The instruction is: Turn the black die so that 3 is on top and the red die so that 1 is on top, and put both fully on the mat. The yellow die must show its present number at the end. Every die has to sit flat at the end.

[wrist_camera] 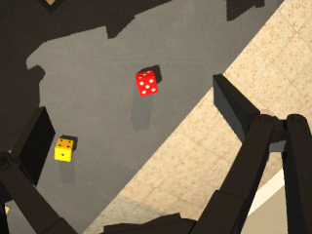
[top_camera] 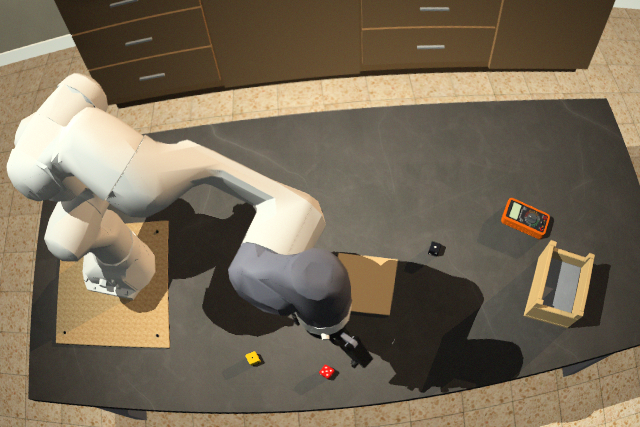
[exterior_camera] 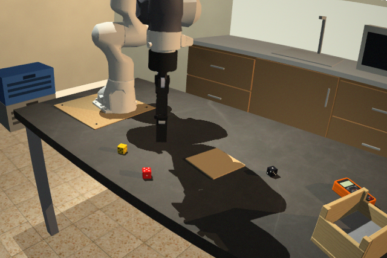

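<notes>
Claw (wrist_camera: 139, 124) hangs fully spread, empty, above bench (top_camera: 310, 164) front edge. Red die (top_camera: 326, 371) lower centre of top view, off mat (top_camera: 369, 282); black die (top_camera: 436, 248) right of mat. Dice likely light, rigid, slick: pinch opposite flat faces.
</notes>
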Motion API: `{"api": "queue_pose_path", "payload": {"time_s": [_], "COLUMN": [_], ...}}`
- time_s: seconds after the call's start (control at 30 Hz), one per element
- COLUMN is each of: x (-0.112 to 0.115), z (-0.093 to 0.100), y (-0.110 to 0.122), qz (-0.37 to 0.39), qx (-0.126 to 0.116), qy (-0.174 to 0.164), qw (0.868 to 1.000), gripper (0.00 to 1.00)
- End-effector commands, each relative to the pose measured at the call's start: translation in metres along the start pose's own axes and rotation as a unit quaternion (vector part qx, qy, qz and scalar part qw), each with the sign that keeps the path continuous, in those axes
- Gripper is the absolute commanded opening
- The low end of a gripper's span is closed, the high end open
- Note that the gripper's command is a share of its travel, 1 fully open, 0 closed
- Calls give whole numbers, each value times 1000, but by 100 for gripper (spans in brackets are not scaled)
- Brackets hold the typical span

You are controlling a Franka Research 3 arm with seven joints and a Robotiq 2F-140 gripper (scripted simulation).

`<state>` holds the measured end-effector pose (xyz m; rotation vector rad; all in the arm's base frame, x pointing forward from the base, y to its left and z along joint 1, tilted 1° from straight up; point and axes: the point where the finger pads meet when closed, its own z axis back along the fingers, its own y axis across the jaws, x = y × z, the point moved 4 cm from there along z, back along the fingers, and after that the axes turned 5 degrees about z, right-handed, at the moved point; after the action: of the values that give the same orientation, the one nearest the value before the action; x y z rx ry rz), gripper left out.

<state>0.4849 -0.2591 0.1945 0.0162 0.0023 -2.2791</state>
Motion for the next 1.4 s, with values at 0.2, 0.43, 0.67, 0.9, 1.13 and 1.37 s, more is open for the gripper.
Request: {"api": "queue_pose_path", "payload": {"time_s": [0.2, 0.43, 0.67, 0.9, 1.13, 1.37], "x": [1, 1, 1, 1, 1, 1], "z": [-57, -81, -86, -86, -86, -86], "y": [1, 2, 2, 2, 2, 2], "qz": [1, 1, 1, 1, 1, 1], "qx": [0, 0, 0, 0, 0, 0], "qy": [-2, -2, -2, -2, -2, -2], "qw": [1000, 1000, 1000, 1000, 1000, 1000], "gripper": [100, 100, 100, 100, 100, 100]}}
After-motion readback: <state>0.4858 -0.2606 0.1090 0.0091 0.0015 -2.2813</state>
